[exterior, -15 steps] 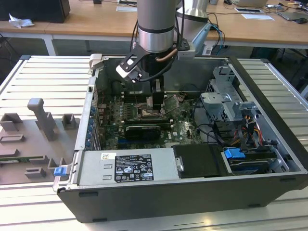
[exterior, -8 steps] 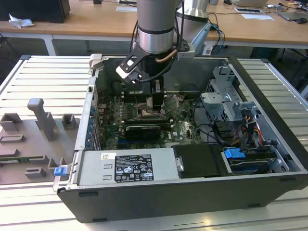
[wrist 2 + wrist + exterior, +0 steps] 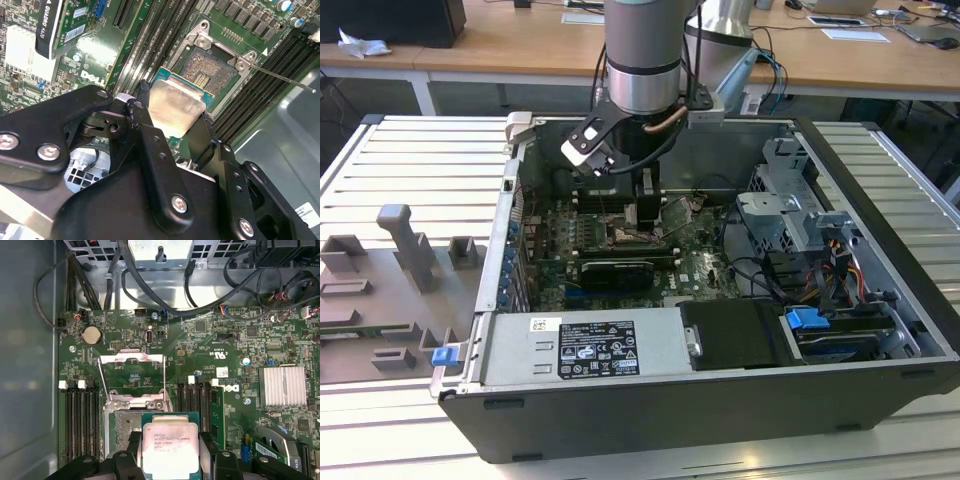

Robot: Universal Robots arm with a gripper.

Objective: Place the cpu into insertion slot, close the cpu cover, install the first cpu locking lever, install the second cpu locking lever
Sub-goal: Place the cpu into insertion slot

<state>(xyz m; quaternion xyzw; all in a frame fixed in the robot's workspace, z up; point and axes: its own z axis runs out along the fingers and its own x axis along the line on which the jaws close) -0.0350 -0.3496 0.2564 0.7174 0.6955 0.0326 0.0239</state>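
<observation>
Plainly, the gripper [image 3: 645, 200], clamped on two edges of the cpu [image 3: 177, 105], holds it partly over the bare insertion slot [image 3: 212, 70], the cpu cover [image 3: 131, 358] standing open, so I'd square its corners and lower it flat.

An open computer case [image 3: 620, 425] lies on a ribbed metal table [image 3: 410, 150], grey fixture blocks [image 3: 408, 245] beside it.

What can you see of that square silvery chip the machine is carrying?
The cpu is a flat square chip: pale silvery metal face with print, on a green rim. The end effector clamps two opposite sides with its black fingers. It hangs above the motherboard, near the open insertion slot, not seated.
</observation>
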